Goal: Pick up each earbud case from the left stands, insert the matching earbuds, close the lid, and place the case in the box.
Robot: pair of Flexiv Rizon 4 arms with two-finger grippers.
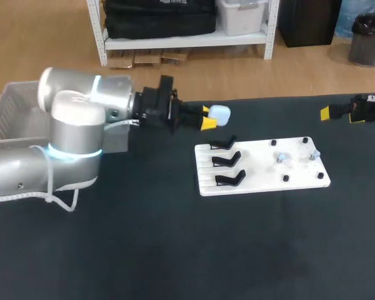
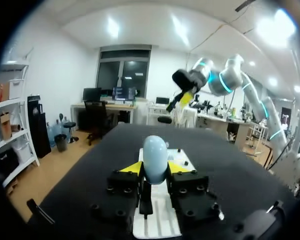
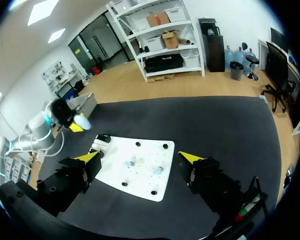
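Left arm sitting nearest. You are holding earbud case in left gripper, yellow tips pinching it from two sides, above table toward far edge, just off far-left corner of white board. Black stands lining board's left edge. Earbuds lying on board's right half. Right gripper hanging wide, empty, near table's far-right corner. Judgement: lid looking shut. Try holding case level while bringing right fingers in for opening.

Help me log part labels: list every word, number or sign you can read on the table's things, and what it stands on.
None can be read: the earbud case in the left pincer, the white board and its black stands show no print.
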